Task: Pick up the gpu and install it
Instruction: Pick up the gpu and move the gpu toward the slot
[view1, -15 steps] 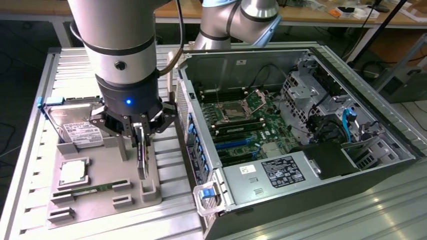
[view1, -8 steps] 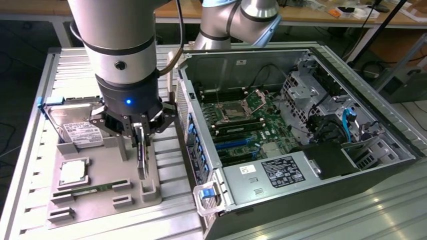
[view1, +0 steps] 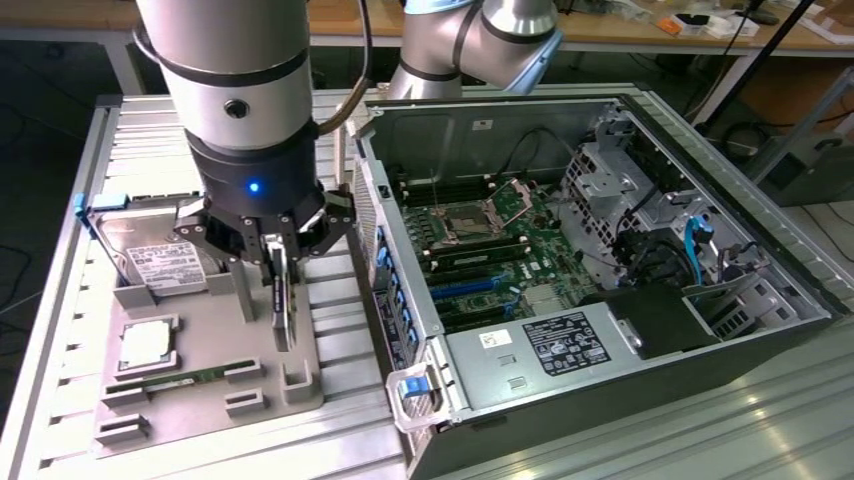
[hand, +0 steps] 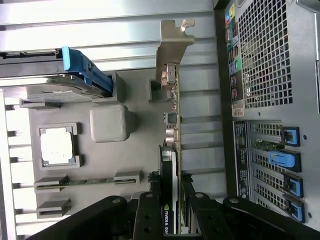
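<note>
The gpu (view1: 280, 308) hangs from my gripper above the grey holder tray (view1: 214, 335), to the exterior view's left of the open computer case (view1: 747, 350). My gripper (view1: 278, 262) comes down from above and is shut on the card's upper edge, a finger on each face. In the wrist view the gpu (hand: 173, 100) runs away from the fingers (hand: 148, 215), with its silver end bracket (hand: 172, 45) at the far end and its black fan side between the jaws. The card has left its slot in the tray.
On the tray lie a hard drive (view1: 154, 255) with a blue clip (hand: 82, 70), a square processor (view1: 144, 343) and a memory stick (view1: 180, 380). The case holds the motherboard (view1: 494, 250) and a power supply (view1: 561, 345). Its rear grille (hand: 270, 60) and blue slot latches (hand: 285, 160) sit close beside the card.
</note>
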